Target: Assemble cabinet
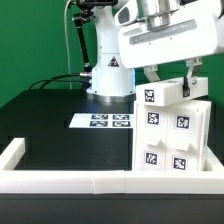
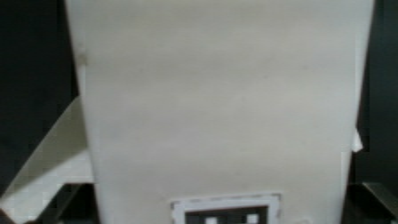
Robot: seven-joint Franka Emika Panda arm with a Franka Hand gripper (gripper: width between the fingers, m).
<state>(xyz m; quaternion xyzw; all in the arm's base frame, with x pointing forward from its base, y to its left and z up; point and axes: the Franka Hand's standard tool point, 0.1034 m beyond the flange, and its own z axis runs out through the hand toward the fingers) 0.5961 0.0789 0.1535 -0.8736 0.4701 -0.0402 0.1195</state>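
The white cabinet (image 1: 178, 138) stands at the exterior view's right, near the front border, with several black-and-white tags on its faces. A white top piece (image 1: 165, 96) with two tags sits on it. My gripper (image 1: 171, 80) reaches down from above, a finger on each side of this top piece, shut on it. In the wrist view the same white piece (image 2: 205, 100) fills nearly the whole picture, with a tag (image 2: 228, 212) at its near end. The fingertips show on either side of it there.
The marker board (image 1: 108, 121) lies flat on the black table mid-scene. The arm's white base (image 1: 108, 75) stands behind it with cables at the exterior view's left. The low white border frame (image 1: 60, 180) runs along the front and left edges.
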